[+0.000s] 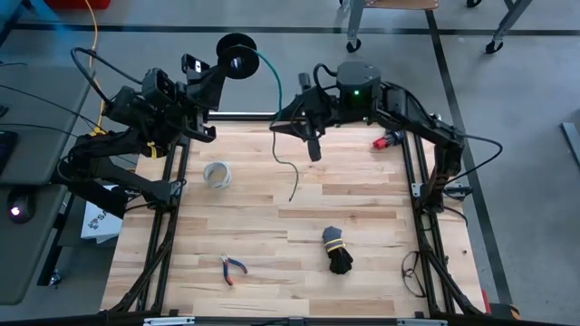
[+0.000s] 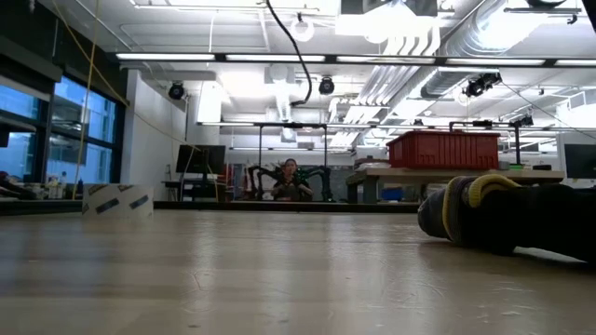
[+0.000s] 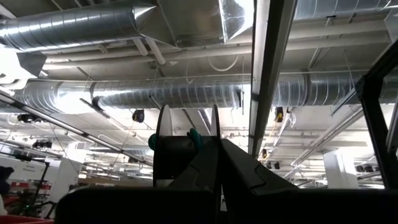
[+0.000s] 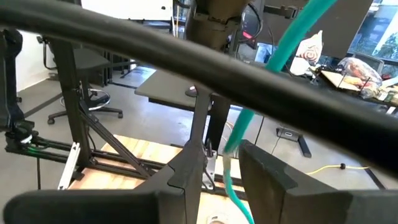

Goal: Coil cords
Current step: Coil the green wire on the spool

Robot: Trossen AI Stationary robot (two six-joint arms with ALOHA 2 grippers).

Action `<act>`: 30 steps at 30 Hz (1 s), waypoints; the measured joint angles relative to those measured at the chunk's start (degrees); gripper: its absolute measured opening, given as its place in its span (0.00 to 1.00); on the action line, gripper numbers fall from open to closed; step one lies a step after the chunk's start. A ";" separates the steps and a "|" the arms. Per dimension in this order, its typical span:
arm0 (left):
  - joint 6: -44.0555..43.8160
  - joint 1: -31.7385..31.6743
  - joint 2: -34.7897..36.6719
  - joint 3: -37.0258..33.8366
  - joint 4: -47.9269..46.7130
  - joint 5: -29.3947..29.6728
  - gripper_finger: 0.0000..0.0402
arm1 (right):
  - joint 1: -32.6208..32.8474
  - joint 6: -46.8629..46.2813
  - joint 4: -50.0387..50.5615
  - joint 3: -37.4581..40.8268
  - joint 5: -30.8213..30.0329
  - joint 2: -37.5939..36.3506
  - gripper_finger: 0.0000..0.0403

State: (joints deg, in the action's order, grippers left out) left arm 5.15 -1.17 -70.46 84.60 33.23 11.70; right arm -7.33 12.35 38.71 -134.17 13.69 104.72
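Left hand [image 1: 228,68] raised beyond the far edge of the pale wooden desk [image 1: 362,217], clamped on a small dark round coil of thin dark-green cord [image 1: 237,55]. From there, green tail arcing to the right hand [image 1: 313,145], fingers slightly apart around it, loose end hanging above the desk. Elsewhere on the desk: pale grey-white ring [image 1: 217,175], black-and-grey glove bundle with yellow bands [image 1: 336,250], red-handled pliers [image 1: 232,269].

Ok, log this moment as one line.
left gripper: holding dark round spool past table's far edge | right gripper: around thin green cord | tail hanging above wooden table
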 joint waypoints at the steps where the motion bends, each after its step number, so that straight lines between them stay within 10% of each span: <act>1: 0.00 0.00 0.00 0.00 0.01 0.00 0.00 | 0.00 0.05 -0.03 0.00 0.00 0.04 0.24; 10: -2.90 0.00 0.00 0.00 0.29 0.00 0.00 | 0.24 2.10 -0.33 0.00 -0.24 0.03 0.03; 20: -50.69 0.00 -1.07 0.00 0.29 -0.04 0.00 | 4.81 5.65 -14.41 -0.02 -0.42 4.51 0.01; 30: -63.49 0.00 -1.71 0.00 -6.80 0.48 0.00 | 5.97 8.73 -17.15 0.00 -5.18 5.36 0.00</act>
State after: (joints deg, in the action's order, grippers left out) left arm -58.34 -1.17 -72.17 84.60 26.43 12.19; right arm -1.36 21.08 21.56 -134.17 8.52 110.08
